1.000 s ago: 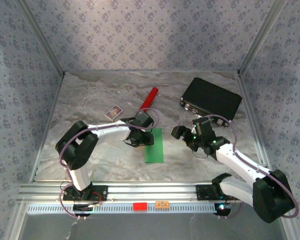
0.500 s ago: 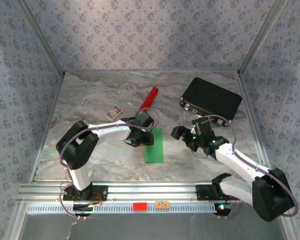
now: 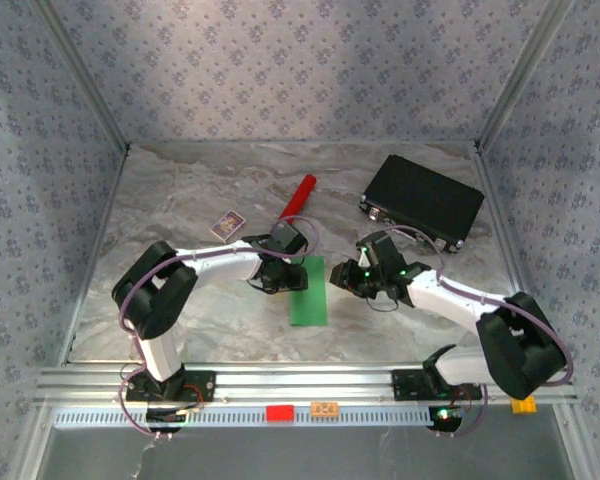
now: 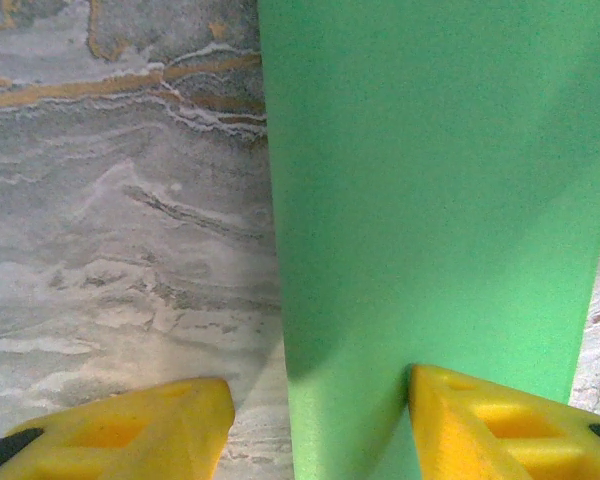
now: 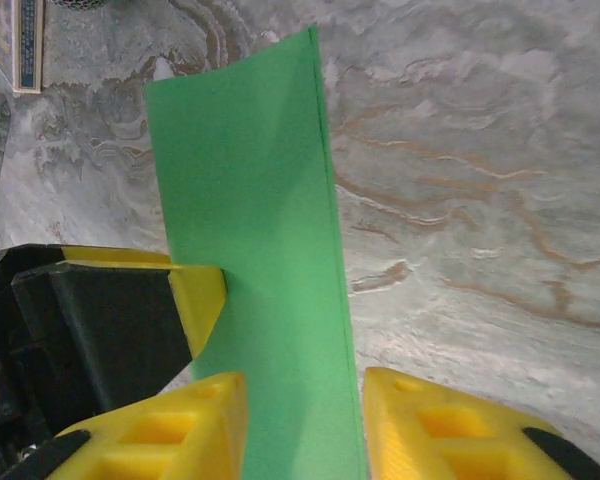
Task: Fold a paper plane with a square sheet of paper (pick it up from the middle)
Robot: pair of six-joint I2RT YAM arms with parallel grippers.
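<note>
The square sheet of paper (image 3: 309, 291) lies on the marble table, bright green and folded into a narrow rectangle. My left gripper (image 3: 280, 277) stands at its upper left edge. In the left wrist view the left gripper (image 4: 320, 432) is open, one yellow finger (image 4: 500, 420) resting on the paper (image 4: 440, 190) and the other on bare table. My right gripper (image 3: 344, 277) sits just right of the sheet. In the right wrist view the right gripper (image 5: 305, 432) is open, its jaws partly drawn in and straddling the paper (image 5: 250, 200) at its right-hand edge. No paper plane shape is formed.
A red cylinder (image 3: 299, 196) lies behind the sheet. A black case (image 3: 423, 200) stands at the back right and a small printed card (image 3: 227, 225) at the left. The left gripper's yellow finger (image 5: 198, 294) presses the paper in the right wrist view.
The right arm has swung left up to the paper's right edge and its jaws have narrowed. The left gripper and the paper have not moved.
</note>
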